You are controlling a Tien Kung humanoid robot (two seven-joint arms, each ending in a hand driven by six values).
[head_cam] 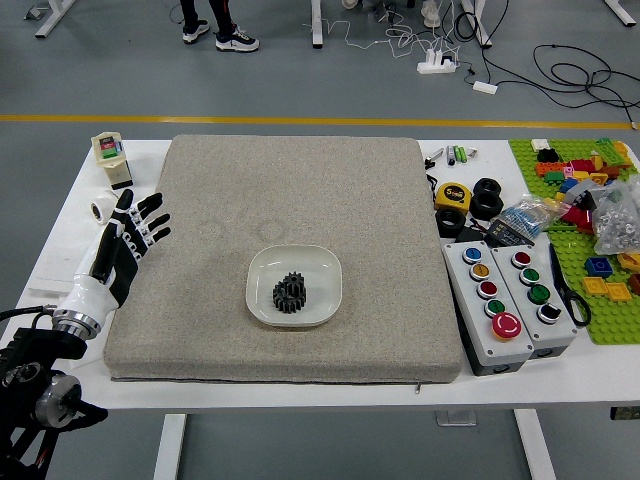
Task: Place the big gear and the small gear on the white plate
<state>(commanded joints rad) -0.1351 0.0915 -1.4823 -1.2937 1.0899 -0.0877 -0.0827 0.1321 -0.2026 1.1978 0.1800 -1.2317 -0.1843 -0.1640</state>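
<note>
And here, from the lower left corner, the left arm is brought into view, its black links bent at a silvery round joint. Up to the wrist now, where a metallic ring is capped by a white cuff. Beyond that, the left hand is raised on a slant, directed up and to the right. The fingers are opened and fanned apart, nothing gripped, their black surfaces broken up by white segments. A dark cable is run in beside the wrist.

Gap btwn plate & ctrl boxes
</note>
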